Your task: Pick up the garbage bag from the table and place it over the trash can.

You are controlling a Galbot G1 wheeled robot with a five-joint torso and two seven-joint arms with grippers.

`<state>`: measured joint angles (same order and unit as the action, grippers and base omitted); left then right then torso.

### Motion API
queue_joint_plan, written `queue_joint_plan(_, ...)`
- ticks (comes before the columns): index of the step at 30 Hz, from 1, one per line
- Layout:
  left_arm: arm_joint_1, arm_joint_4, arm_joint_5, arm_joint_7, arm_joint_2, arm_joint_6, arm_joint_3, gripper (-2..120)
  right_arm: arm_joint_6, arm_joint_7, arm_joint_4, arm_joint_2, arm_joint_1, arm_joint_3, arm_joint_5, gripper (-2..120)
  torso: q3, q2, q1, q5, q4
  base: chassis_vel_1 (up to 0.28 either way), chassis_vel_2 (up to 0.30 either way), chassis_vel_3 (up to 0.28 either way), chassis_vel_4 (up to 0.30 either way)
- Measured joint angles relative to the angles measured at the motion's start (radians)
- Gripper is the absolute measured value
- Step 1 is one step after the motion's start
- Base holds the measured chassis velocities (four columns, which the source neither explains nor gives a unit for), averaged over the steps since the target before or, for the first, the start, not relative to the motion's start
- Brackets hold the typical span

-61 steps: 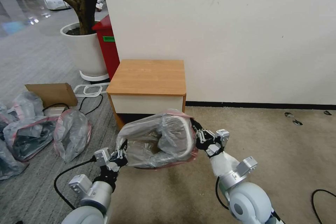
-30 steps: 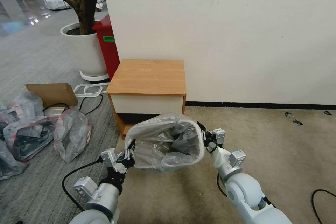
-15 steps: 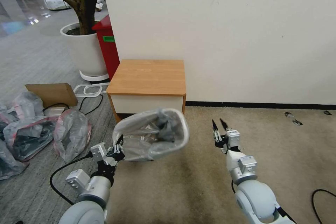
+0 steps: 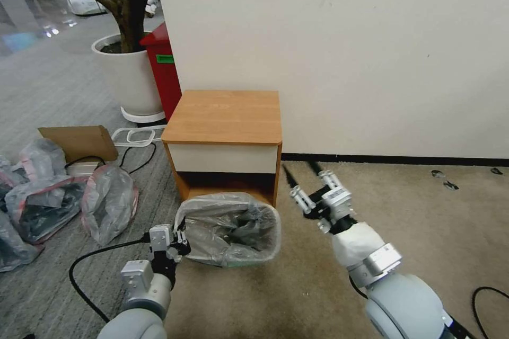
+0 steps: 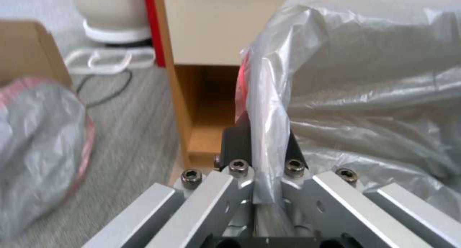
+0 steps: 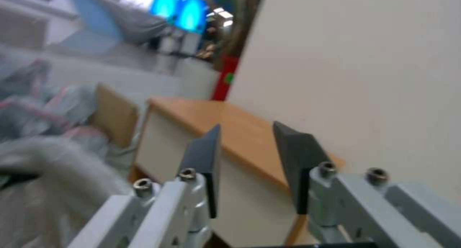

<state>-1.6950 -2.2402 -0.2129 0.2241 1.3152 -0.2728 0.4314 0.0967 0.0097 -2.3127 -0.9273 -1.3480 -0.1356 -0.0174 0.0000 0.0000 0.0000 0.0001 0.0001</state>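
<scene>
Bag over the bin, one gripper pinching it.

The left gripper [image 4: 182,237] squeezes the edge of the thin grey plastic garbage bag [image 4: 228,225], stretched over the small trash can [image 4: 233,260] before the wooden table [image 4: 225,116]. The right gripper [image 4: 301,177] hangs open beside it, holding nothing.

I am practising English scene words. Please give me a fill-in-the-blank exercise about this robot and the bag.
1. The bag lines the ____, which stands on the carpet before the table.
2. The ____ end effector is shut on the bag's rim.
3. The right end effector is ____ and holds nothing.
4. The bin beside the plant pot is ____ in colour.

Missing words: trash can; left; open; red
</scene>
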Motion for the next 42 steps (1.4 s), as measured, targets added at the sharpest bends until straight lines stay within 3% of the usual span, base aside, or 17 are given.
queue_joint_plan(3, 0.001, 0.004, 0.035, 0.0, 0.0, 0.003, -0.026, 0, 0.055, -0.049, 0.011, 0.054, 0.067, 0.065, 0.01, 18, 0.0, 0.0, 0.0, 0.0, 0.0001, 0.0, 0.0, 0.0, 0.0)
queue_joint_plan(6, 0.003, 0.021, 0.103, -0.001, 0.006, 0.015, -0.058, 0, 0.132, -0.144, 0.039, 0.094, 0.172, 0.177, 0.02, 2, 0.0, 0.0, 0.0, -0.0001, 0.0, 0.0, 0.0, 0.0, 0.0)
queue_joint_plan(14, 0.003, 0.045, 0.187, 0.001, 0.02, 0.028, -0.096, 0, 0.301, -0.297, 0.107, 0.074, 0.3, 0.302, 0.064, 0, 0.0, 0.0, 0.0, -0.0001, -0.0001, 0.0, 0.0, 0.0, 0.0)
queue_joint_plan(17, 0.003, 0.052, 0.221, 0.004, 0.035, 0.029, -0.12, 0, 0.343, -0.364, 0.138, 0.062, 0.349, 0.343, 0.154, 0, 0.0, 0.0, 0.0, -0.0001, 0.0, 0.0, 0.0, 0.0, 0.0)
queue_joint_plan(27, 0.005, 0.071, 0.287, 0.027, 0.06, 0.039, -0.177, 0, 0.376, -0.41, 0.348, 0.009, 0.425, 0.419, 0.265, 0, 0.0, 0.0, 0.0, 0.0, 0.0, 0.0, 0.0, 0.0, 0.0)
queue_joint_plan(42, 0.011, 0.064, 0.3, 0.035, 0.062, 0.035, -0.233, 0, 0.383, -0.414, 0.51, -0.087, 0.421, 0.426, 0.332, 0, 0.0, 0.0, 0.0, -0.0001, 0.0, 0.0, 0.0, 0.0, 0.0)
